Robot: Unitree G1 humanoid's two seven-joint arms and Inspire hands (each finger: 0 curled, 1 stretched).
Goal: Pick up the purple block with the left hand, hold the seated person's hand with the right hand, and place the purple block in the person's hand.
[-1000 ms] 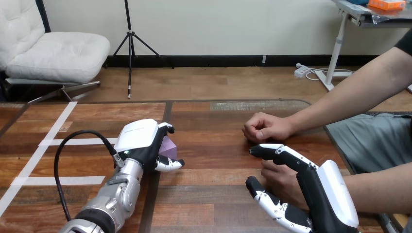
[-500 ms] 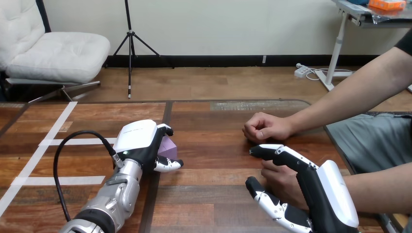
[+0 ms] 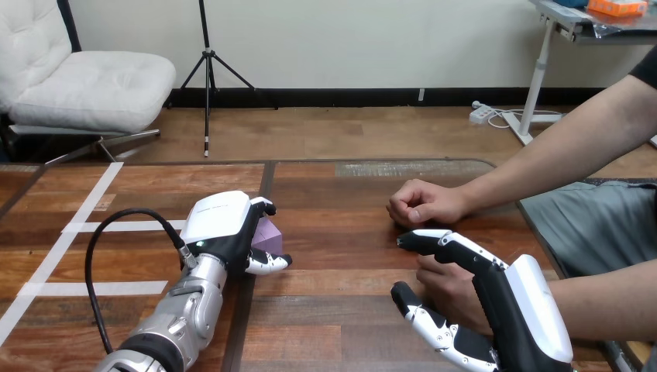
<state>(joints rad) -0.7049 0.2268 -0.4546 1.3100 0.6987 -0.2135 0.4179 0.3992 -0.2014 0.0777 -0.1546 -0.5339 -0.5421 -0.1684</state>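
Left of centre — left hand (image 3: 222, 222) open round the purple block (image 3: 270, 235).

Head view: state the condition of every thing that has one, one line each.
purple block: not yet gripped, mostly hidden by the left hand.
left hand: fingers open round the purple block.
right hand: fingers and thumb open by the person's near hand.
person's near hand: not held, loosely curled.
person's far hand: fist resting on the table.

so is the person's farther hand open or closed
Closed: the person's farther hand is curled into a fist resting on the table.
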